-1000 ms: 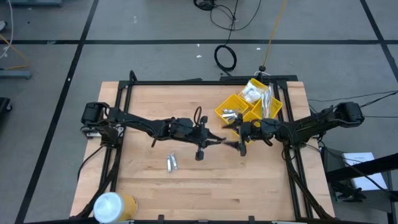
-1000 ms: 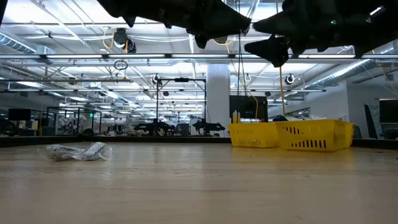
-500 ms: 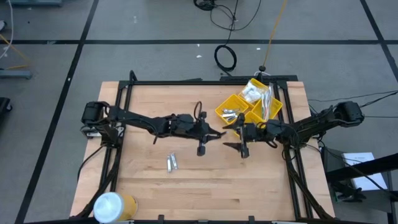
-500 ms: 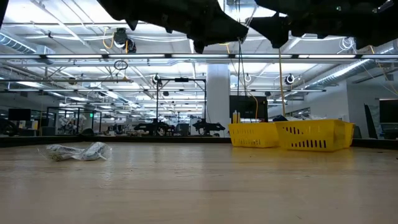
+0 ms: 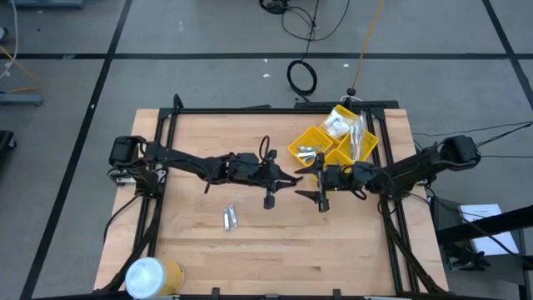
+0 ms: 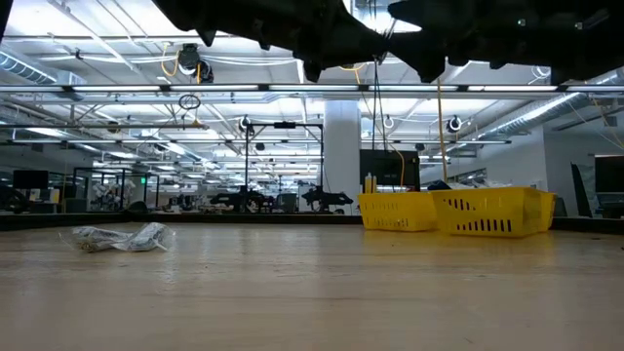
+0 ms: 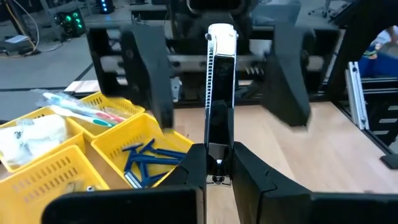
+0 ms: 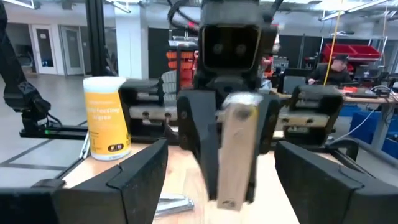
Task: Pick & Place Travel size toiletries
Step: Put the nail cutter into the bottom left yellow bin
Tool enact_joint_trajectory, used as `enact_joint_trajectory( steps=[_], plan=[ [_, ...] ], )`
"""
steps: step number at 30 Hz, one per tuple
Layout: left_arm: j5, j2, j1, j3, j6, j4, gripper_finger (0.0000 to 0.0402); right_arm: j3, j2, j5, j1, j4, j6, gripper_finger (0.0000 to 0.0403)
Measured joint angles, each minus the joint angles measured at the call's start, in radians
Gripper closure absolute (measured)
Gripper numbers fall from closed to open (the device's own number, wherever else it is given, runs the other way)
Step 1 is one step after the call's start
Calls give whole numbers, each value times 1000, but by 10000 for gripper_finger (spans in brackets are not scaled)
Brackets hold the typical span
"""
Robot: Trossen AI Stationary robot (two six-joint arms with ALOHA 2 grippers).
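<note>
A slim silvery nail clipper, one of the travel size toiletries, is held high above the table's middle. My left gripper (image 5: 291, 180) is shut on it. My right gripper (image 5: 310, 187) faces it from the table's right and is open. Its fingers (image 7: 149, 81) stand on either side of the piece's far end without touching it. Two small silvery nail clippers lie on the table nearer the front. The yellow bins (image 5: 333, 142) at the far right hold blue razors (image 7: 146, 158), toothbrushes and white packets. My left gripper pinches the nail clipper by its near end (image 7: 219, 163) between its two fingers. The fingers come roughly level from the table's left and lie along the piece. The piece juts out past the fingertips toward my right gripper, clear of the table.
A big white-and-yellow cylinder (image 5: 150, 277) stands at the near left corner, also seen as the cylinder (image 8: 106, 118) in the right wrist view. Bare wood lies under both arms. People and workbenches show in the room beyond the table.
My right gripper has tipped its fingers upward and edged a little toward my left gripper, so that its fingers now flank the nail clipper. My left gripper has kept still with the piece.
</note>
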Motion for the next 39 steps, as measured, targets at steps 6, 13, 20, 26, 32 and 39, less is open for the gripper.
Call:
enact_joint_trajectory(
  steps=[6,13,20,26,32,39],
  plan=[
    [-2,0,0,0,-2,-4,371,29,53,0,0,29,-2,142],
    [-2,0,0,0,-6,-8,371,31,55,0,0,21,-6,238],
    [3,0,-2,0,-13,-11,338,31,55,2,-1,5,-23,362],
    [-119,-15,-20,5,-142,-85,279,31,55,80,-2,-42,-32,362],
    [-390,-135,-60,90,-141,-385,190,31,48,288,-80,-223,-42,362],
    [-450,-208,-77,92,-232,-573,139,31,58,338,-303,-482,85,362]
  ],
)
